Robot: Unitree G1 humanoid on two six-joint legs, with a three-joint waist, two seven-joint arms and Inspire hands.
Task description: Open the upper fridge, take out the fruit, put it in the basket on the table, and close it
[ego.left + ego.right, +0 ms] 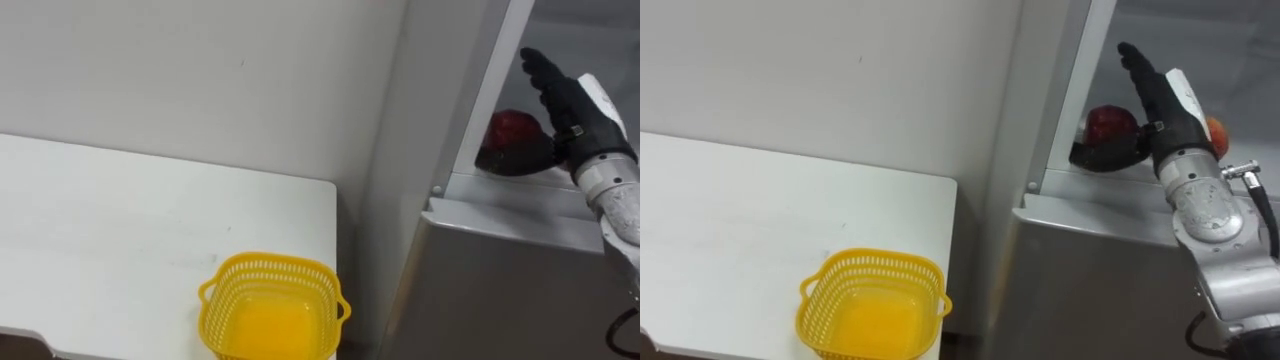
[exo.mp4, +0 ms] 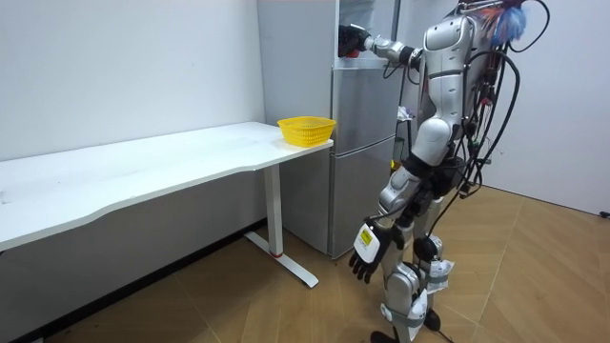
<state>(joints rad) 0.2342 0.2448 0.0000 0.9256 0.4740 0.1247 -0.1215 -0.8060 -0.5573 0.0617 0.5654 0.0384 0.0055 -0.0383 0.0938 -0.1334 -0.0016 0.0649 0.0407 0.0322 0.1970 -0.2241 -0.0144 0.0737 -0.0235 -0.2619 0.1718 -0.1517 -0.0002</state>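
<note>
Right eye view: the right hand (image 1: 1160,105) is reaching into the upper fridge (image 1: 1230,50), fingers straight and gripping nothing. The red fruit (image 1: 1108,122) is sitting just beside it at nine o'clock. Closing off-centre is risking knocking the fruit away, out of reach. The left hand (image 2: 367,250) is hanging relaxed.

The upper compartment of the grey metal fridge (image 1: 500,280) is standing open above its shelf (image 1: 510,185); a dark red rounded item (image 1: 512,128) is crowding the left corner beside the pale frame (image 1: 493,95).

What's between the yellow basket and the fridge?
Nothing: the basket sits at the table's end, with just a narrow bare gap to the fridge, as the left eye view shows.
</note>
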